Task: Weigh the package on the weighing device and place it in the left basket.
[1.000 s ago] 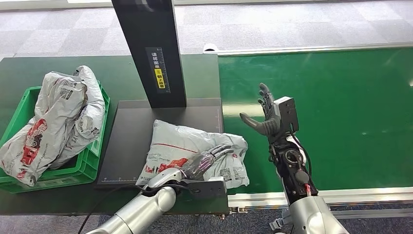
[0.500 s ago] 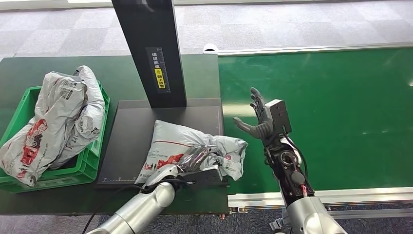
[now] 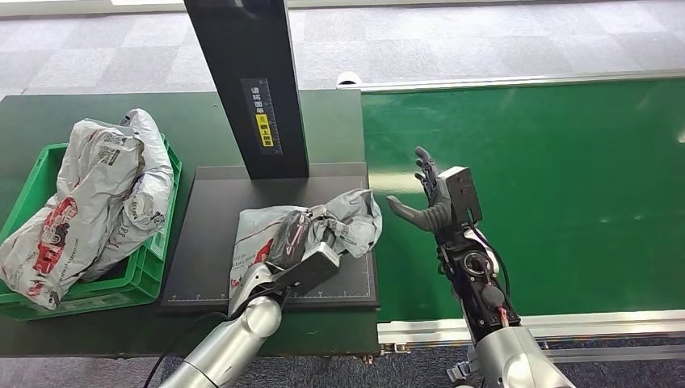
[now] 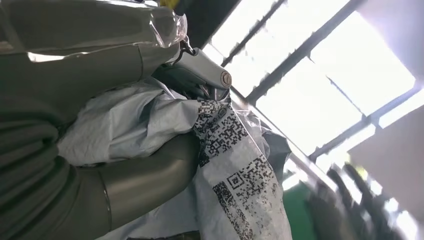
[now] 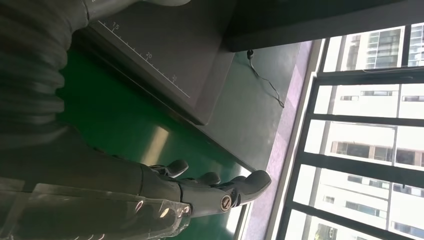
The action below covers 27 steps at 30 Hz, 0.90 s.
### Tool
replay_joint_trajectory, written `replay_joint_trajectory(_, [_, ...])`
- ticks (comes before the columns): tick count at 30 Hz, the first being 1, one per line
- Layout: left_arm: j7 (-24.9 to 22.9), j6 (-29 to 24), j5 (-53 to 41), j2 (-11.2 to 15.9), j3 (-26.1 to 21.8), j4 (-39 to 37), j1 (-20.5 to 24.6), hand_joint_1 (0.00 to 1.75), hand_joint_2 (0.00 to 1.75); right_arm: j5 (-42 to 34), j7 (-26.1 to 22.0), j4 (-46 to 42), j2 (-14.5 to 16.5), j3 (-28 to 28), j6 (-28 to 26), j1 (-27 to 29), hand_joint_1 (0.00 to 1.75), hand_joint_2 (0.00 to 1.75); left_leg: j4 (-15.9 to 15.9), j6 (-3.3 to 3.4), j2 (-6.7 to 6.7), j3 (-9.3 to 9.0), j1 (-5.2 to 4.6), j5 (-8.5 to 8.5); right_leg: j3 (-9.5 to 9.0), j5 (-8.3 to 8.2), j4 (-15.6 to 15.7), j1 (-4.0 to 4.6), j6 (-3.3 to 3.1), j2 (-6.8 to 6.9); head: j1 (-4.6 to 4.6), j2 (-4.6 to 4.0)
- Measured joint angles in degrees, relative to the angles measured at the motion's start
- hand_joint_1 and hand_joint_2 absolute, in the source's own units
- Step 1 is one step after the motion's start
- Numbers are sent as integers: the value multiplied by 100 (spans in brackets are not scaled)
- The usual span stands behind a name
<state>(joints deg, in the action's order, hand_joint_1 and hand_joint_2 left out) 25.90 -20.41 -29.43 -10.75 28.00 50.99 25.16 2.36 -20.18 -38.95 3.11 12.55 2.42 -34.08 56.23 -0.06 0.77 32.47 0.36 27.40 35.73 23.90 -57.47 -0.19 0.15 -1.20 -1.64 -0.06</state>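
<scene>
A crumpled grey package [image 3: 343, 225] with red print and QR codes [image 4: 235, 165] is bunched over the black weighing plate [image 3: 214, 234]. My left hand [image 3: 295, 246] grips it from the near side, and its thumb and fingers [image 4: 200, 75] close round the plastic. The right hand [image 3: 428, 202] stands open above the green belt, just right of the plate, fingers spread [image 5: 220, 192] and touching nothing. At the far left stands the green basket [image 3: 153, 267], and a big grey package [image 3: 105, 194] lies in it.
A black post [image 3: 250, 81] with a yellow label rises at the back of the weighing plate. The green conveyor belt [image 3: 565, 186] spreads to the right, with a metal rail [image 3: 565, 323] along its near edge. Dark table [image 3: 48, 121] surrounds the basket.
My left hand has closed on the package and pulled it left, fully onto the plate, bunching it up. The right hand shifted slightly left and then held still.
</scene>
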Motion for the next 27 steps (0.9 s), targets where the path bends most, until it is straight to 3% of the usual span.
replay_joint_trajectory(6, [708, -1549, -18, -17, -238, 1093, -458, 175, 175, -12, -42, 0, -3, 9, -50, 72, 0, 175, 0, 0, 0, 10, 0, 0, 9, 1, 0, 0, 1, 0, 1, 0])
replay_joint_trajectory(8, [1016, -1816, -169, -40, -303, 1499, -621, 175, 175, -20, -59, 0, -3, 14, -71, 92, 0, 175, 0, 0, 0, 13, 0, 0, 11, 1, 0, 0, 1, 1, 1, 0])
replay_joint_trajectory(12, [1368, -1873, -841, -189, -512, 2629, -1027, 175, 175, -39, -85, -2, -10, 34, -89, 149, 0, 175, 0, 1, -2, 17, 0, 2, 16, 2, 0, 0, 2, 0, 1, 0])
replay_joint_trajectory(20, [1402, -1876, -1881, -441, -612, 5152, -1482, 175, 175, -122, -137, -3, -64, 44, -107, 219, 0, 175, 0, 1, -2, 19, 1, 3, 18, 2, 0, 0, 3, 0, 0, -1])
replay_joint_trajectory(27, [1403, -1874, -2137, -524, -824, 6381, -1593, 175, 175, -122, -137, -7, -70, 45, -107, 211, 0, 175, -1, 1, -1, 19, 2, 1, 16, 2, 0, 1, 2, 0, 1, 1])
